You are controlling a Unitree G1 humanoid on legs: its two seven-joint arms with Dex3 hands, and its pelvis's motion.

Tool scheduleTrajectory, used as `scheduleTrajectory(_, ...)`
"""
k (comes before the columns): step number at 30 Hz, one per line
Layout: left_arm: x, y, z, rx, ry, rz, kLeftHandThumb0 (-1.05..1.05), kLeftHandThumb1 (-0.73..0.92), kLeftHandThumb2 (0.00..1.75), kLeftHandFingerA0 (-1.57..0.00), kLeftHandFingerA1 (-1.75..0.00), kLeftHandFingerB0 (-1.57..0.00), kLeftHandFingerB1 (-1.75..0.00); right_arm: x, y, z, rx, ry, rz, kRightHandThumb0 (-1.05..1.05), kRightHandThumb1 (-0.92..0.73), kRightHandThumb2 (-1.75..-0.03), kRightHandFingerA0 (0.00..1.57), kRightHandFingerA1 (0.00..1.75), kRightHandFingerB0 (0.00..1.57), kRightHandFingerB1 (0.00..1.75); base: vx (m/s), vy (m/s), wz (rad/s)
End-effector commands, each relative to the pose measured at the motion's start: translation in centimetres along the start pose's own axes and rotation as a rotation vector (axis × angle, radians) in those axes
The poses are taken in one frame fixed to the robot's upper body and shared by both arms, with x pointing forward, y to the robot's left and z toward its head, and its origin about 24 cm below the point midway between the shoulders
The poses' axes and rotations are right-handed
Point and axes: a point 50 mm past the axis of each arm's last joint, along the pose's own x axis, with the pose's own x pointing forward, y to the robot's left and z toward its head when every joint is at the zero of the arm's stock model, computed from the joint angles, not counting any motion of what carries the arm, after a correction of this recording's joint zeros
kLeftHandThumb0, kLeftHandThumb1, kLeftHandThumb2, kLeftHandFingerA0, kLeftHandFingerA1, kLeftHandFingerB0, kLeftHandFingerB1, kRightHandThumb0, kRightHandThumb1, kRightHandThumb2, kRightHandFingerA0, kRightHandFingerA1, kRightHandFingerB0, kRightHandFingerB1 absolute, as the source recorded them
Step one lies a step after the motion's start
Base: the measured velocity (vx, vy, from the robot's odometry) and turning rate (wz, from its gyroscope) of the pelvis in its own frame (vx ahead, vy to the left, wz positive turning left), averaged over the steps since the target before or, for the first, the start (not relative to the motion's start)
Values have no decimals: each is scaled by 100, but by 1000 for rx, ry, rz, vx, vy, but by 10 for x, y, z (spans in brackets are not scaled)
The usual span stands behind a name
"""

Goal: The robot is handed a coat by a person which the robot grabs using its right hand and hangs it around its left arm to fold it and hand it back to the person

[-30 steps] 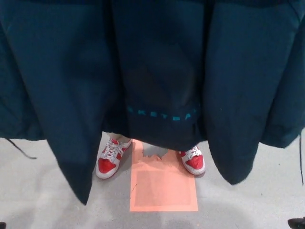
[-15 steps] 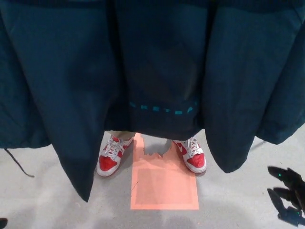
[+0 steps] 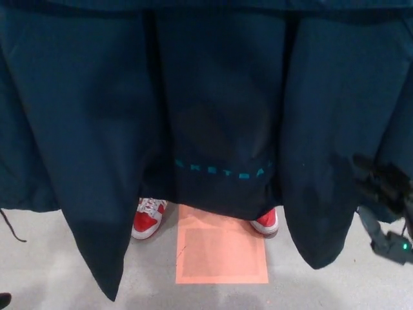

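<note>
A dark teal coat (image 3: 213, 110) hangs spread across the whole upper part of the head view, held up from above the picture's top edge. Pale blue lettering (image 3: 222, 170) runs along a hem near its middle. My right hand (image 3: 382, 194) is at the right edge, black, raised in front of the coat's right panel, its fingers (image 3: 368, 169) apart and pointing toward the cloth, holding nothing. Whether it touches the coat I cannot tell. Only the tip of my left hand shows, at the bottom left corner.
A person's red and white shoes (image 3: 147, 219) (image 3: 266, 221) peek out below the coat on the grey floor (image 3: 51, 271). Between and in front of them lies an orange rectangle (image 3: 222, 253) marked on the floor.
My right hand has risen from the bottom right corner up to the coat's right panel. The coat hangs a little lower, covering more of the shoes.
</note>
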Motion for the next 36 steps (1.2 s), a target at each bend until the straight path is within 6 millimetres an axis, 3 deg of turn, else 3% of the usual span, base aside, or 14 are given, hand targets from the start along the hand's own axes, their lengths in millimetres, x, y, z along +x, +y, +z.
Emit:
scheduleTrajectory(1, -1, 11, 10, 2, -65, 8, -65, 89, 67, -21, -32, -19, -30, -33, -66, 209, 27, -987, -126, -79, -85, -66, 27, 30, 23, 29, 0, 0, 0)
scheduleTrajectory(5, 0, 10, 10, 20, -44, 1, -34, 58, 112, 0, -47, 0, -46, -22, -65, 237, 9, -1042, -112, -78, -82, -66, 23, 28, 24, 29, 0, 0, 0)
scheduleTrajectory(6, 0, 10, 10, 28, -44, 4, -68, 89, 67, -21, -31, -18, -30, -19, -65, 243, 5, -1060, -94, -78, -82, -66, 21, 28, 23, 28, 0, 0, 0)
scheduleTrajectory(9, 1, 9, 12, 33, -49, 3, -34, 58, 112, 0, -47, 0, -47, -11, -67, 255, -27, -1091, -93, -79, -81, -64, 22, 27, 23, 27, 0, 0, 0)
scheduleTrajectory(10, 0, 9, 12, 23, -61, 2, -66, 89, 67, -20, -31, -18, -31, -10, -67, 258, -40, -1091, -94, -77, -80, -65, 22, 28, 21, 28, 0, 0, 0)
scheduleTrajectory(15, 0, 10, 14, 27, -83, 0, -67, 89, 67, -20, -30, -17, -29, 0, -70, 279, -42, -1100, -37, -37, -45, -105, 0, 48, 0, 47, 0, 0, 0)
scheduleTrajectory(18, 0, 10, 18, 38, -100, -7, -34, 58, 112, 0, -48, 0, -47, 10, -71, 297, -78, -1110, -32, -81, -83, -66, 15, 27, 15, 26, 0, 0, 0)
scheduleTrajectory(19, 1, 10, 20, 34, -116, -12, -33, 59, 112, 0, -48, 0, -47, 13, -73, 302, -86, -1109, -18, -92, -71, -106, 5, 40, 5, 37, 0, 0, 0)
scheduleTrajectory(22, 0, 10, 21, 37, -120, -13, -72, 70, 102, -10, -43, -3, -39, 25, -76, 313, -216, -1096, -32, -37, -47, -108, 0, 49, 0, 47, 0, 0, 0)
scheduleTrajectory(23, 0, 10, 20, 24, -122, -16, -34, 58, 112, 0, -47, 0, -47, 31, -76, 317, -237, -1062, -14, -92, -75, -110, 5, 41, 2, 36, 0, 0, 0)
scheduleTrajectory(28, -1, 10, 18, 46, -122, -29, -77, 74, 102, -3, -38, -2, -36, 65, -68, 325, -334, -859, 144, -88, -75, -112, 5, 24, 9, 21, 0, 0, 0)
scheduleTrajectory(32, -3, 8, 12, 35, -113, -33, -33, 59, 112, 0, -48, 0, -46, 99, -57, 317, -448, -646, 306, -86, -76, -112, 0, 21, 0, 16, 0, 0, 0)
scheduleTrajectory(33, -3, 8, 11, 36, -107, -36, -33, 59, 112, 0, -48, 0, -47, 109, -54, 313, -456, -572, 354, -82, -90, -67, 2, 24, 0, 20, 0, 0, 0)
scheduleTrajectory(36, -3, 5, 6, 26, -90, -31, -33, 59, 112, 0, -48, 0, -46, 135, -42, 301, -444, -378, 484, -84, -68, -100, 4, 24, 1, 21, 0, 0, 0)
